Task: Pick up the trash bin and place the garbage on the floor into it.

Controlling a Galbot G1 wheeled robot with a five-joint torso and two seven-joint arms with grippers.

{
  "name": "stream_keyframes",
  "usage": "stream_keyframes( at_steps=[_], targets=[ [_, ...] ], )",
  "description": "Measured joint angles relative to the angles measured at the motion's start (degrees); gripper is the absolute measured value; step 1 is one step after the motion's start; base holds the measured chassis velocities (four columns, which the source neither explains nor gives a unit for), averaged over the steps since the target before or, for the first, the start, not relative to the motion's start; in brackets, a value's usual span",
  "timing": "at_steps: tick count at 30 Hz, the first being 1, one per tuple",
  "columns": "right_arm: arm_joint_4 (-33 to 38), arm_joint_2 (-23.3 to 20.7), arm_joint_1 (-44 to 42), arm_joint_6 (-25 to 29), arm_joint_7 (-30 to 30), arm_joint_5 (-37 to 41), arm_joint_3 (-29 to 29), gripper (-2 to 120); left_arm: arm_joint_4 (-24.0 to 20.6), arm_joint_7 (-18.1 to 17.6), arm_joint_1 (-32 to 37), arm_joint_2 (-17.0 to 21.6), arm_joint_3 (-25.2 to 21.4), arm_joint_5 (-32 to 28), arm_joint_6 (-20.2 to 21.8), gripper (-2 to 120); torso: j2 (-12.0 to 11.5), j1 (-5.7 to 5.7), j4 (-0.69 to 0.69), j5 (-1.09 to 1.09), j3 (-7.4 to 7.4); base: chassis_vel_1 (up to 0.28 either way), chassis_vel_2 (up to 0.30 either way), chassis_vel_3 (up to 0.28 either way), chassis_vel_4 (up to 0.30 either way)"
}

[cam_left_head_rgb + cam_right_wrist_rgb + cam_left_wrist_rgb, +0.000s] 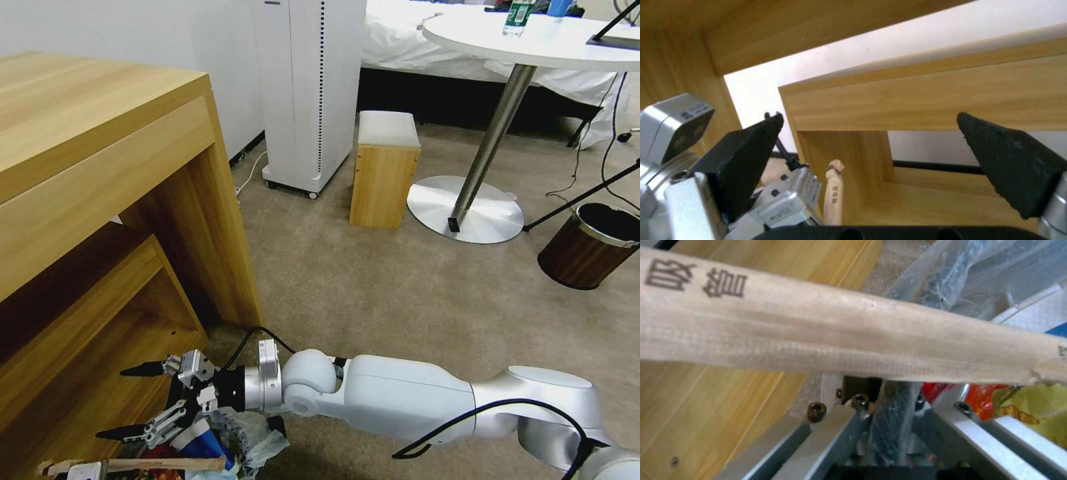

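Right hand [127,400] open above trash bin [257,433] holding garbage [200,443].

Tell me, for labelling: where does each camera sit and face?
Head view: on the head, facing forward and down at floor and desk; right arm crosses, right gripper open over the trash bin.
Left wrist view: looks along the left gripper, clamped on the bin rim.
Right wrist view: looks between its open fingers toward the desk.
Shared: the wooden stick shows in all three.
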Motion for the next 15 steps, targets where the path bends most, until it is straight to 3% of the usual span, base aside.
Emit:
stream_keyframes(
  at_steps=[15],
  targets=[
    [1.08, -1.83, 0.93, 0.23, 0.13, 0.76, 5.34, 100, 0.23, 1.14, 0.55, 0.68, -0.43, -0.01, 0.29, 0, 0.00, 0.00, 0.00, 0.00, 0.00, 0.000, 0.000, 0.000, 0.000]
  ],
)
